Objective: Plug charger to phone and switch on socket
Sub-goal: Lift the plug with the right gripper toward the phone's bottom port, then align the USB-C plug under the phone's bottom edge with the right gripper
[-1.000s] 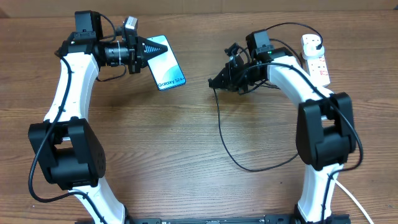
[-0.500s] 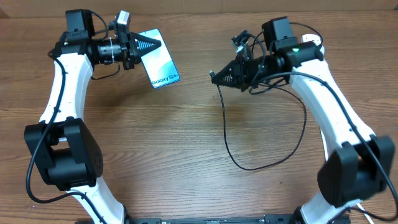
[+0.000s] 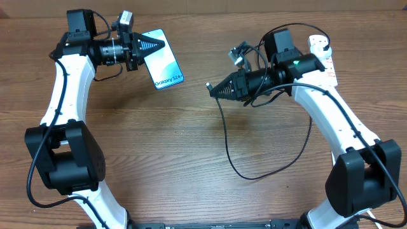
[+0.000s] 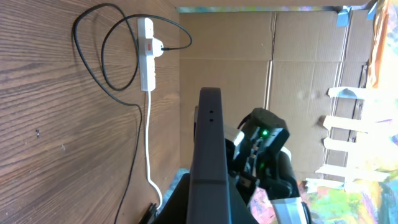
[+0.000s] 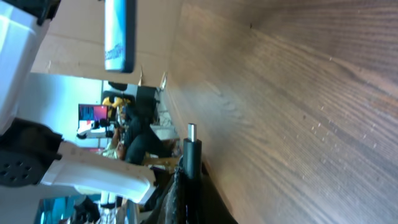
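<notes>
In the overhead view the left gripper (image 3: 154, 46), toward 11 o'clock on the wooden table (image 3: 159, 146), is clamped on the upper-left edge of the phone (image 3: 165, 63), whose blue screen faces up and reads "Galaxy S24". At about 1 o'clock the right gripper (image 3: 215, 90) points toward 9 o'clock at the phone, its fingers pinched on the end of the charger (image 3: 227, 149). The connector tip (image 3: 208, 86) pokes out in front, apart from the phone. The black cable drops toward 6 o'clock, loops round and climbs back toward 3 o'clock. The socket (image 3: 324, 58) lies at 2 o'clock by the far edge. In the left wrist view the phone (image 4: 208, 137) stands edge-on in the middle, gripped at 6 o'clock by the left gripper (image 4: 207, 198). The socket (image 4: 147, 56) lies at 11 o'clock with a plug (image 4: 159, 46) in it, its white cord (image 4: 148, 143) runs toward 6 o'clock, and the charger (image 4: 102, 59) curls beside it. In the right wrist view the right gripper (image 5: 185, 194) at 6 o'clock is closed around the charger (image 5: 191, 160), its metal connector tip (image 5: 191, 132) standing free above the fingers. The phone (image 5: 119, 34) hangs edge-on at 11 o'clock, well apart from the tip.
</notes>
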Controlling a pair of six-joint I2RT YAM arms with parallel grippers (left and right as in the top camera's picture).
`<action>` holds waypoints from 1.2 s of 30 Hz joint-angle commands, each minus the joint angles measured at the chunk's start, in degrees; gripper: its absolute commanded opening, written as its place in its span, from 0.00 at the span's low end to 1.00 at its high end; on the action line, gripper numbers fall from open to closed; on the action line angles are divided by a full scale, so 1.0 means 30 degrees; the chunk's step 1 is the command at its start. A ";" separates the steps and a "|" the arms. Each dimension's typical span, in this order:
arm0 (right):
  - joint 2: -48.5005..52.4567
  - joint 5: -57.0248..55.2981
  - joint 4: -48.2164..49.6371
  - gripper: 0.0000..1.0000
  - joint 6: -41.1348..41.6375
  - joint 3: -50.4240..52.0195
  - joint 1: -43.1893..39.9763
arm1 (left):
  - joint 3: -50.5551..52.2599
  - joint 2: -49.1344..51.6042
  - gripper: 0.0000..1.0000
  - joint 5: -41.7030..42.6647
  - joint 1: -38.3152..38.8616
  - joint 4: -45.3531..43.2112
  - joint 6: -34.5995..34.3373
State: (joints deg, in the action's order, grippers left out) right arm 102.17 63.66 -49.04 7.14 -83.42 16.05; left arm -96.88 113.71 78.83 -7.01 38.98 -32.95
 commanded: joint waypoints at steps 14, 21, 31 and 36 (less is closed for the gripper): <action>-0.5719 -0.0787 0.5610 0.04 0.4073 0.5646 0.0080 | -0.0233 0.0029 0.04 0.0517 -0.0036 -0.0240 -0.0663; -0.5748 -0.0262 1.6079 0.04 1.1482 0.9581 0.1377 | -0.0233 0.0029 0.04 0.0517 -0.0036 -0.0248 -0.0663; -0.5734 -0.2769 1.9985 0.04 1.6298 1.0535 0.2965 | -0.0233 0.0029 0.05 0.0510 -0.0036 -0.0597 -0.0801; -0.5727 -0.3155 2.0764 0.04 1.7180 1.0535 0.3031 | -0.0233 0.0029 0.04 0.0517 -0.0036 -0.0656 -0.0809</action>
State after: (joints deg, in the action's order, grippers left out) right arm 85.19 55.94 12.40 55.22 -52.16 24.80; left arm -96.88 113.71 78.65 -7.01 37.41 -34.57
